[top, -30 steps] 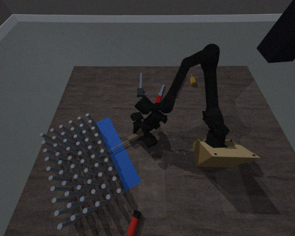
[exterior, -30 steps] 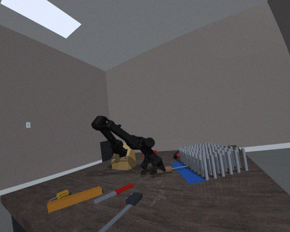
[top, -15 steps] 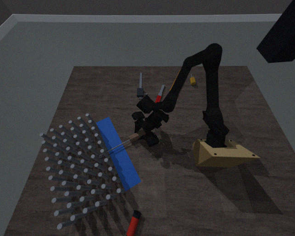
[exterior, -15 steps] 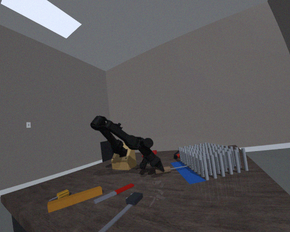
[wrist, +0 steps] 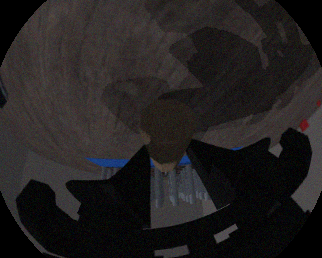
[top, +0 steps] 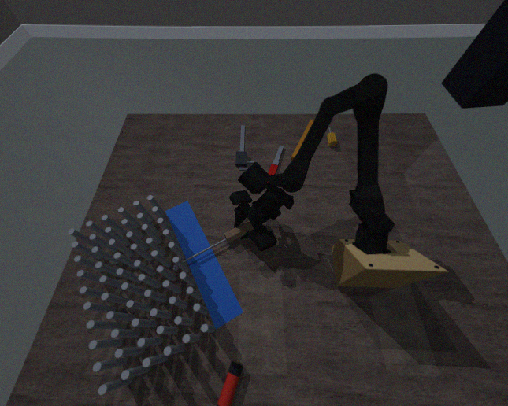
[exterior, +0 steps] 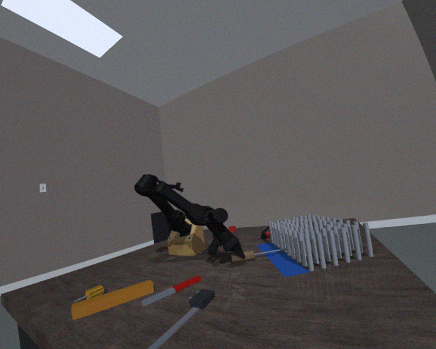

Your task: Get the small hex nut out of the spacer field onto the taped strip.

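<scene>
My gripper (top: 246,227) (exterior: 241,256) (wrist: 165,144) is shut on the wooden handle (top: 235,234) (exterior: 249,256) (wrist: 166,127) of a thin tool, low over the table. The tool's metal shaft (top: 205,249) (exterior: 265,252) crosses above the blue taped strip (top: 224,301) (exterior: 290,269) (wrist: 111,163). Its far end reaches the front edge of the field of grey spacers (top: 165,284) (exterior: 334,248) (wrist: 174,187); the tip is hidden among them. I cannot tell whether it touches one. The spacers I can make out stand upright. The hex nut cannot be made out in any view.
A dark-headed grey tool (top: 241,158) (exterior: 202,299), a red-handled flat tool (top: 273,168) (exterior: 186,283), an orange bar (top: 302,138) (exterior: 112,299) and a yellow-handled tool (top: 331,139) (exterior: 94,291) lie away from the field. A red cylinder (top: 228,388) with a black end lies near the spacers' other side.
</scene>
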You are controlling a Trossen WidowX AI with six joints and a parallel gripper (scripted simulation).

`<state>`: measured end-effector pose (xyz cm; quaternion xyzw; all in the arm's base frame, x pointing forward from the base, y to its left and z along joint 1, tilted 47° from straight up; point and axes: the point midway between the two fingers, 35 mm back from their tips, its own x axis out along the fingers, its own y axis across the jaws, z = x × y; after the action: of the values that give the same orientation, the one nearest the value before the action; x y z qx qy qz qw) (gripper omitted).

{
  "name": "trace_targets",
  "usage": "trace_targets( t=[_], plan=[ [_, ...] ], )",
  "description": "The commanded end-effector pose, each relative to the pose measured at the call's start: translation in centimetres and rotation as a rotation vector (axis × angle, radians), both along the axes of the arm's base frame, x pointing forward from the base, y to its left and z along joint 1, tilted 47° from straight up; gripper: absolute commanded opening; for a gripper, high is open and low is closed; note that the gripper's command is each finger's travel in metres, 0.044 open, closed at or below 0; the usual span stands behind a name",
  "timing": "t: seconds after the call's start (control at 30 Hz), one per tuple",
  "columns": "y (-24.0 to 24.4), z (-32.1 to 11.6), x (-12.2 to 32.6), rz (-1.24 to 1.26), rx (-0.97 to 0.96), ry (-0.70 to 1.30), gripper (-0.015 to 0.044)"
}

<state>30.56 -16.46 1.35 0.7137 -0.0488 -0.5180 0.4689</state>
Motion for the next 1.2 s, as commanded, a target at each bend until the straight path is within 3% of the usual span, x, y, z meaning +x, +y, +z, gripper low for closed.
trace_targets(
  t=[0.0,1.17],
  plan=[
    [0.0,0.1,-0.3,0.005,0.001,0.002,0.0],
    [-0.4,0.8,-2.1,0.004,0.002,0.003,0.0]
  ],
)
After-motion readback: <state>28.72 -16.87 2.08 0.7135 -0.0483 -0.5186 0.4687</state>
